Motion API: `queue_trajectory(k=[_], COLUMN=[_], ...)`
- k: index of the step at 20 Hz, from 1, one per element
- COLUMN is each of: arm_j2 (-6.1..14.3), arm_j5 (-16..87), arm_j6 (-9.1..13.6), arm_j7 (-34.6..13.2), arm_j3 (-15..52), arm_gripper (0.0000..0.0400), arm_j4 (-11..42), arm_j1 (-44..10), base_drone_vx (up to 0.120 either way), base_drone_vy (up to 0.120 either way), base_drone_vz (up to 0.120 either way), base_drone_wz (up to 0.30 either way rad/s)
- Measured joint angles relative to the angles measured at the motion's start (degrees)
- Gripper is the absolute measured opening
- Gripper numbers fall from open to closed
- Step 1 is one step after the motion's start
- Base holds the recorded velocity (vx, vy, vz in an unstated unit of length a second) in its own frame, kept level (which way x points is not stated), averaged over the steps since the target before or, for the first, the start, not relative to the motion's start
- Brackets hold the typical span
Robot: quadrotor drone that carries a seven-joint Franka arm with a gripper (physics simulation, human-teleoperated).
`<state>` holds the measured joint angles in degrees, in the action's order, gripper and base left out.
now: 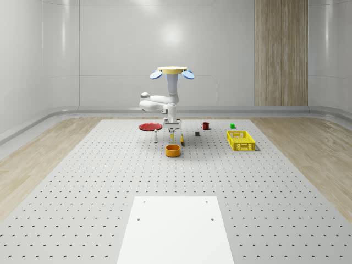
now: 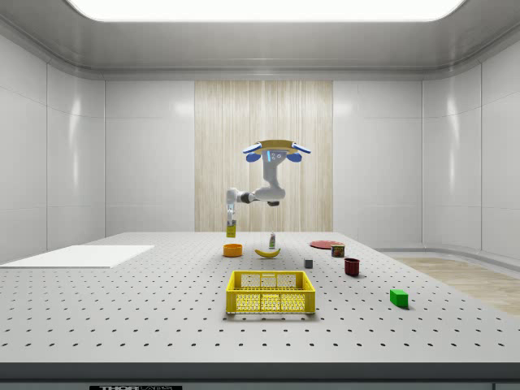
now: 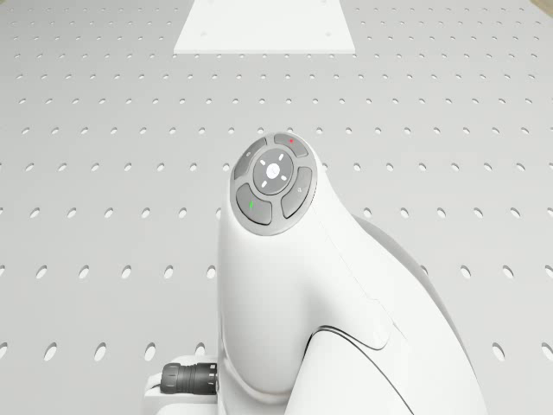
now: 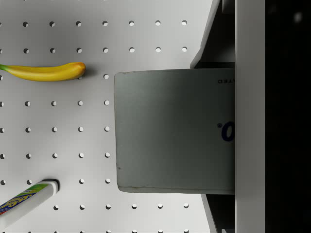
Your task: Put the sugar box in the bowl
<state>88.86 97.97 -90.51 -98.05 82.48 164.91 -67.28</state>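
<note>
The sugar box (image 1: 175, 136) hangs upright in the air with my gripper (image 1: 173, 131) shut on its top end. In both the whole-scene and side views it lines up a short way above the orange bowl (image 1: 172, 150). The side view shows the box (image 2: 231, 230) just over the bowl (image 2: 233, 250), under the gripper (image 2: 231, 219). In the wrist view the box's grey face (image 4: 175, 131) sits between the fingers (image 4: 210, 36) and hides what lies under it. The drone (image 1: 172, 70) hovers high over the table, a little behind the bowl.
A banana (image 4: 43, 72) lies and a white bottle (image 4: 24, 201) stands on the pegboard table near the bowl. Further back are a red plate (image 1: 149, 126), a dark red mug (image 1: 205, 125) and a green cube (image 1: 232, 126). A yellow crate (image 1: 241, 140) stands to the whole-scene view's right, and a white panel (image 1: 176, 228) lies in front.
</note>
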Motion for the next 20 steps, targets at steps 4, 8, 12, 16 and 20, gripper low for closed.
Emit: queue_trajectory(k=[4, 8, 12, 16, 20], arm_j2=[0.3, 0.47, 0.48, 0.39, 0.21], arm_j5=[2.64, 5.52, 7.79, 10.06, 12.68], arm_j6=[-1.08, -2.16, -2.93, -3.67, -4.54], arm_j7=[0.02, 0.0, -0.02, -0.04, -0.04], arm_j3=[-2.81, -5.87, -8.25, -10.61, -13.34], arm_gripper=[0.0171, 0.0171, 0.0171, 0.0171, 0.0171], arm_j4=[-0.36, -0.9, -1.41, -2.02, -2.84], arm_j1=[-0.22, -0.58, -0.92, -1.3, -1.8], base_drone_vx=[0.0, 0.0, 0.0, 0.0, 0.0], base_drone_vy=[0.0, 0.0, 0.0, 0.0, 0.0], base_drone_vz=[0.0, 0.0, 0.0, 0.0, 0.0], base_drone_wz=[0.0, 0.0, 0.0, 0.0, 0.0])
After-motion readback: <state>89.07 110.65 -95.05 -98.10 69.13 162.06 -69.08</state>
